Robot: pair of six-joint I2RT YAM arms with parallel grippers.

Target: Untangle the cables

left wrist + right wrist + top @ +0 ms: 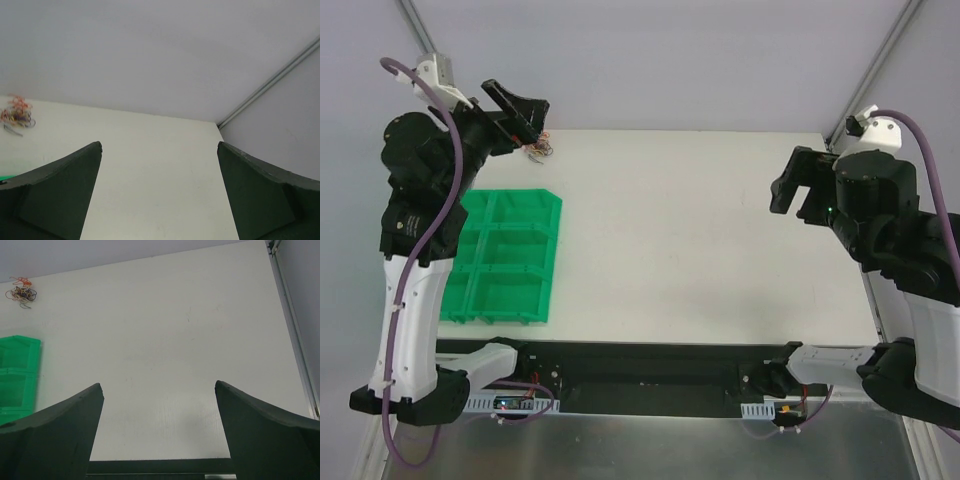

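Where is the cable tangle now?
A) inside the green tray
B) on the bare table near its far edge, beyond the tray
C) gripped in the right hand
B: the cables lie on the table past the green tray; the right hand is open and empty.

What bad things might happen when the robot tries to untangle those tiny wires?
The cables are hair-thin and clumped, so the wide-open left gripper might pinch several strands together and tighten the knot. They also lie close to the back wall, so the gripper may bump into it.
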